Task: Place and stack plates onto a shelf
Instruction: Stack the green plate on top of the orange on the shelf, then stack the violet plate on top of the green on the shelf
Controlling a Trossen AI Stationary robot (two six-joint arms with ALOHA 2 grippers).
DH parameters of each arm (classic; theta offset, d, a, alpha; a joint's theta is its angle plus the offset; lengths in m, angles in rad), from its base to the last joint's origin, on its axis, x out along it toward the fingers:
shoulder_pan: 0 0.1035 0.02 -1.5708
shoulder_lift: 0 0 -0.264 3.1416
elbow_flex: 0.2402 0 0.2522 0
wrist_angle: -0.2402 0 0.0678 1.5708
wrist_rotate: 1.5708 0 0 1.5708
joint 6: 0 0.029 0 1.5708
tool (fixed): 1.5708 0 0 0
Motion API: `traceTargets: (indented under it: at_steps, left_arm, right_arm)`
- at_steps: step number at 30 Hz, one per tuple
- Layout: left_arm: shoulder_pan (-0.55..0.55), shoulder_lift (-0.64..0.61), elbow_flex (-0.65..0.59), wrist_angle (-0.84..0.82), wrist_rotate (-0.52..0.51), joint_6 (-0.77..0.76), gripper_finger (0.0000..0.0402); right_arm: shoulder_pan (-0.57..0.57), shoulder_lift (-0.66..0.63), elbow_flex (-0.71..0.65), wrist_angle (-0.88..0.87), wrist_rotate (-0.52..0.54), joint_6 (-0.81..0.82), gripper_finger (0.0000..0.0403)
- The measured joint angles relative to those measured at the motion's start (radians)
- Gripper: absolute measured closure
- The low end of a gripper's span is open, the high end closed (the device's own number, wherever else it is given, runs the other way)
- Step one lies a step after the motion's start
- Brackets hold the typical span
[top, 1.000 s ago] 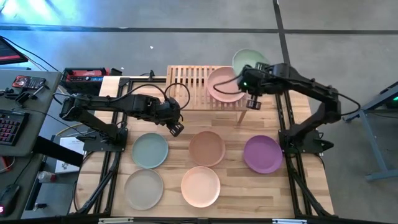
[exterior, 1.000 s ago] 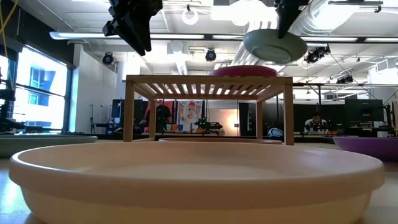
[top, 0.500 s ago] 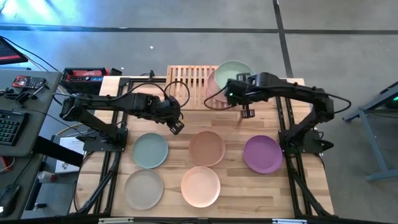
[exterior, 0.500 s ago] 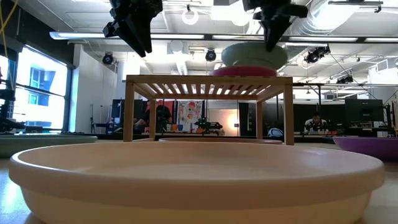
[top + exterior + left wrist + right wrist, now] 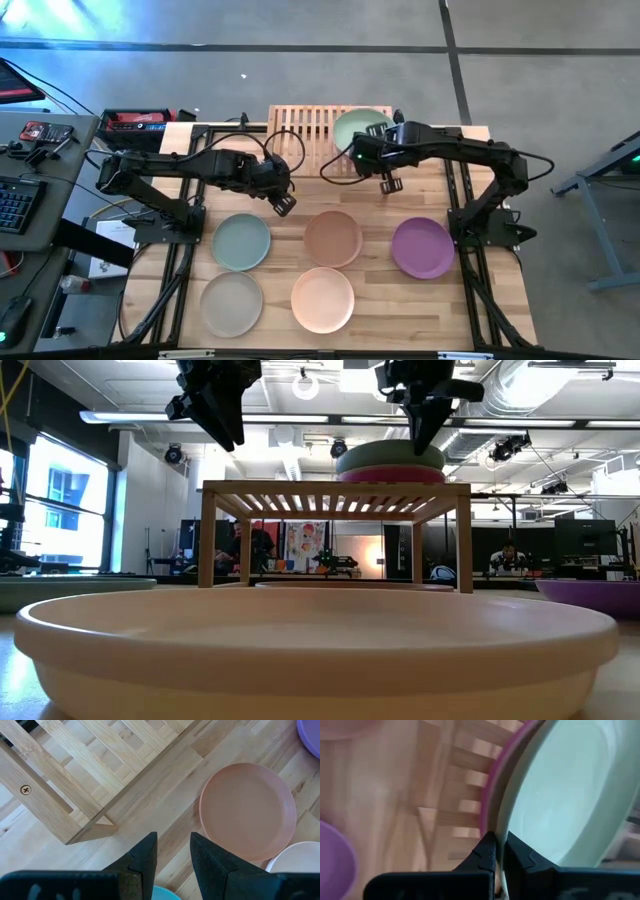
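The green plate point(image 5: 358, 127) point(image 5: 390, 457) lies level on a pink plate point(image 5: 390, 475) point(image 5: 491, 805) at the right end of the bamboo shelf point(image 5: 303, 128) point(image 5: 335, 491). My right gripper point(image 5: 376, 152) point(image 5: 415, 422) point(image 5: 501, 854) is shut on its rim. Brown point(image 5: 333, 238), sage point(image 5: 241, 241), grey-beige point(image 5: 231, 303), peach point(image 5: 322, 299) and purple point(image 5: 422, 247) plates lie flat on the table. My left gripper point(image 5: 283, 205) point(image 5: 173, 854) hangs open above the table by the shelf's near left leg point(image 5: 92, 827), touching nothing. My right gripper pinches the green plate's rim point(image 5: 501, 837) on the side facing the table's near right, the rim passing between its two fingers point(image 5: 487, 851). It comes from above, pointing down point(image 5: 415, 422). The plate sits level, its underside on the pink plate.
The shelf's left half point(image 5: 295, 125) shows bare slats. The five plates on the table fill the middle and near part of the tabletop point(image 5: 380, 195). A keyboard and gear sit on a side desk point(image 5: 30, 160) to the left. People sit far behind the table point(image 5: 510, 557).
My right gripper has carried the green plate from beyond the shelf's far right corner toward the left and near side and down. The plate hung tilted above the shelf before; it now lies level on the pink plate. The left arm has kept still.
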Motion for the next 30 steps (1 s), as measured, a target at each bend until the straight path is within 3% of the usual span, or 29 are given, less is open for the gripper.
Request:
traceTargets:
  at_steps: [7,15,25,30]
  left_arm:
    - [0.0,0.0,0.0,0.0,0.0,0.0,0.0296]
    - [0.0,0.0,0.0,0.0,0.0,0.0,0.0296]
    - [0.0,0.0,0.0,0.0,0.0,0.0,0.0296]
    - [0.0,0.0,0.0,0.0,0.0,0.026,0.0296]
  right_arm:
    - [-0.023,0.027,0.0,0.0,-0.027,0.0,0.0403]
    - [-0.023,0.032,0.0,-0.011,0.04,0.033,0.0397]
    - [-0.019,0.029,0.0,-0.011,0.004,0.096,0.031]
    - [0.005,0.006,0.0,-0.023,-0.004,0.155,0.0294]
